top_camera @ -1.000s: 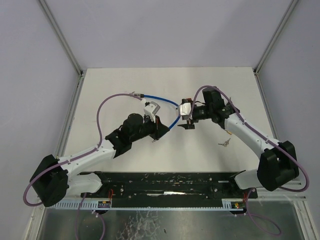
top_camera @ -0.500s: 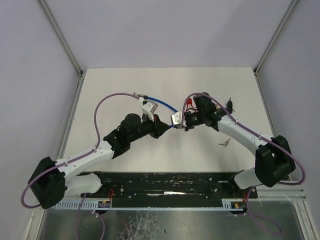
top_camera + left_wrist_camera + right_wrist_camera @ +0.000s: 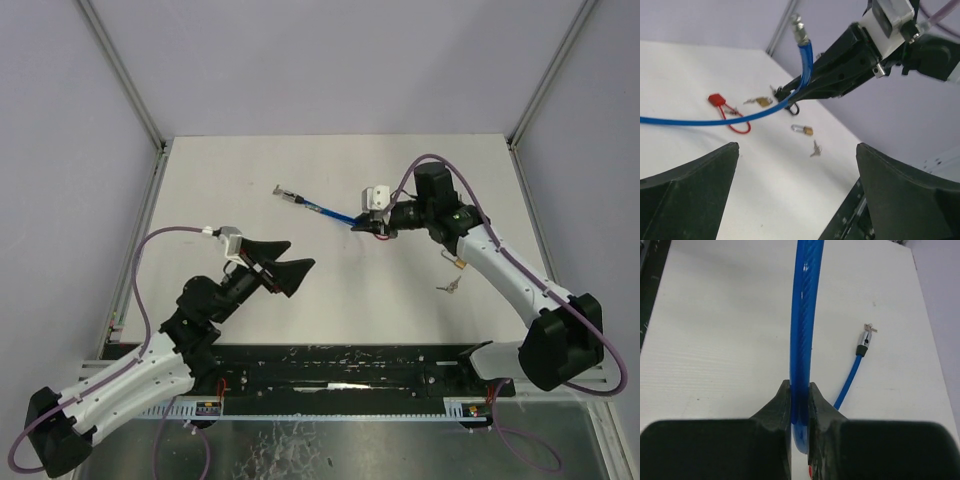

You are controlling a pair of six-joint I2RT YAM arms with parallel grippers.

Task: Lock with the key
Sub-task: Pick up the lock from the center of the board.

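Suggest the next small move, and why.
Probably reach the open, empty left gripper toward the silver metal end of the blue plastic-coated cable, where keys seem to sit. The right gripper is clamped on that cable, so the end should hold steady.

The left arm [image 3: 150, 372] and right arm [image 3: 505, 270] share white shells on their long links; the joints [image 3: 205, 300] and bases [image 3: 560, 345] are bulky black housings; a lilac cable [image 3: 430, 157] trails along each; the left gripper [image 3: 300, 254] and right gripper [image 3: 370, 225] are black with wedge-shaped fingers [image 3: 690, 195], each topped by a white camera block [image 3: 377, 196].
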